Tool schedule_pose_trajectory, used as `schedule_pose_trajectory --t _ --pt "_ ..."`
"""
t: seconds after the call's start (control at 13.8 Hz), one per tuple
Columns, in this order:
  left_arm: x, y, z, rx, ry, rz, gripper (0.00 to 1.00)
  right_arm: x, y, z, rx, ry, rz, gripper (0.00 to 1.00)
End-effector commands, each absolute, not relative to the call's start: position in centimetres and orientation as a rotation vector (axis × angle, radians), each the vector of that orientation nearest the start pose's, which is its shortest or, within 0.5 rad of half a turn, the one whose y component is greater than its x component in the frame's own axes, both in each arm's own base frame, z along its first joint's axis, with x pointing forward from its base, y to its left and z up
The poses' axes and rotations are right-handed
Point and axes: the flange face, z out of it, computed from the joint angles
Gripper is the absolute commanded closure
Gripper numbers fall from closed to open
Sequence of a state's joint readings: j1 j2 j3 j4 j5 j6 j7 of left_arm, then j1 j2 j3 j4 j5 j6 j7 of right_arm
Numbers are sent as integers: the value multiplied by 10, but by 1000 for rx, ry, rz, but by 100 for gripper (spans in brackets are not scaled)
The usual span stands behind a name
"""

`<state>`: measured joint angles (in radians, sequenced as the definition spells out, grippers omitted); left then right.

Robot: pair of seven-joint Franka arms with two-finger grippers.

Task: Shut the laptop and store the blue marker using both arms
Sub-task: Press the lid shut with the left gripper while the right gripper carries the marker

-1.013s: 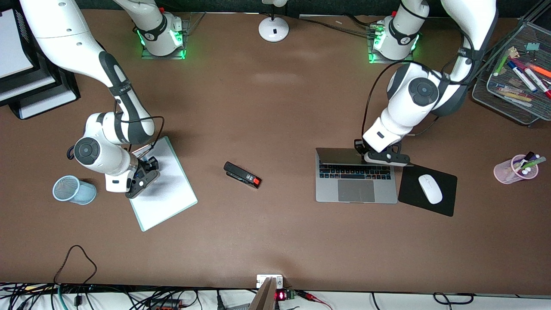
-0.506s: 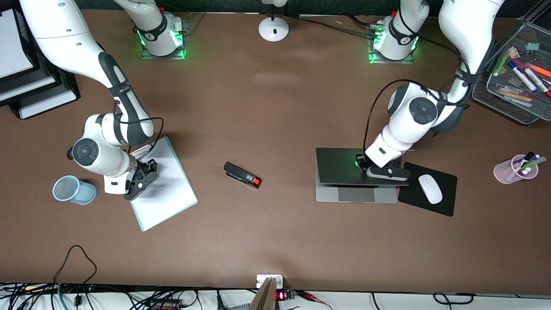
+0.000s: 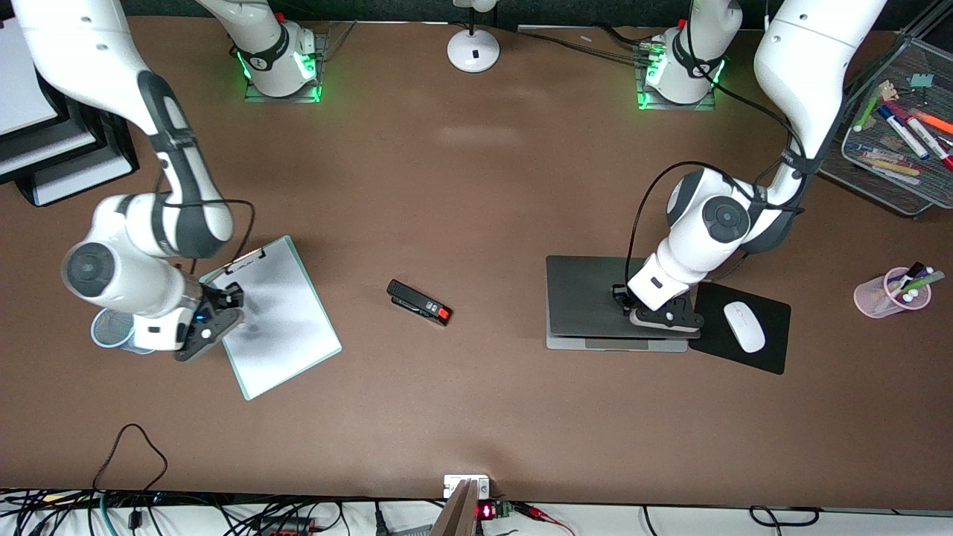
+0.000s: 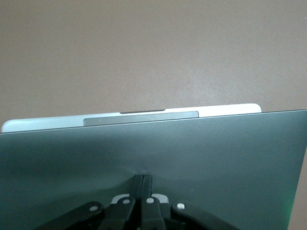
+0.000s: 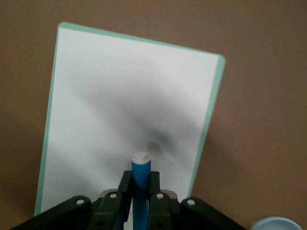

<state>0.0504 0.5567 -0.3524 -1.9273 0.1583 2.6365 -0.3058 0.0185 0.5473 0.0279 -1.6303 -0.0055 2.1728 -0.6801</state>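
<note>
The laptop (image 3: 584, 294) lies near the left arm's end of the table with its grey lid almost flat; a thin strip of its base (image 3: 618, 345) shows at the edge nearer the front camera. My left gripper (image 3: 657, 318) is shut and empty, its tips pressed on the lid (image 4: 216, 153), as the left wrist view (image 4: 143, 178) shows. My right gripper (image 3: 199, 330) is shut on the blue marker (image 5: 141, 165), white end out, over the edge of the white clipboard (image 3: 279, 320) beside the blue mesh cup (image 3: 108, 327). The clipboard (image 5: 129, 105) takes up about half of the right wrist view.
A black stapler (image 3: 418, 302) lies mid-table. A black mouse pad (image 3: 774, 339) with a white mouse (image 3: 744, 326) sits beside the laptop. A pink cup of pens (image 3: 892, 292) and a mesh tray (image 3: 871, 175) stand at the left arm's end. Paper trays (image 3: 52, 156) stand at the right arm's end.
My left gripper has pushed the laptop lid from open down to almost flat. My right gripper has lifted off the clipboard with the marker and moved toward the blue mesh cup.
</note>
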Motion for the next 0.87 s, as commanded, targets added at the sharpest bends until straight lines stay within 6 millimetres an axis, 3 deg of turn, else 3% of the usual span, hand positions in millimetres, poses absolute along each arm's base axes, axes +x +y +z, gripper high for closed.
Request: schedule_pose_trajectory --t 0.0,0.36,0.51,0.8 --pt "638 -168 210 -3244 117 -326 100 683 15 352 -2926 -1116 -64 100" --pt "642 -173 189 -3257 119 -334 100 677 -27 408 -2788 -1213 -155 100" --pt "643 -174 181 -3269 109 -362 100 677 -54 423 -2687 -1192 -233 100" --pt "647 -174 185 -3268 108 -379 100 677 -99 443 -2545 -1344 -400 100"
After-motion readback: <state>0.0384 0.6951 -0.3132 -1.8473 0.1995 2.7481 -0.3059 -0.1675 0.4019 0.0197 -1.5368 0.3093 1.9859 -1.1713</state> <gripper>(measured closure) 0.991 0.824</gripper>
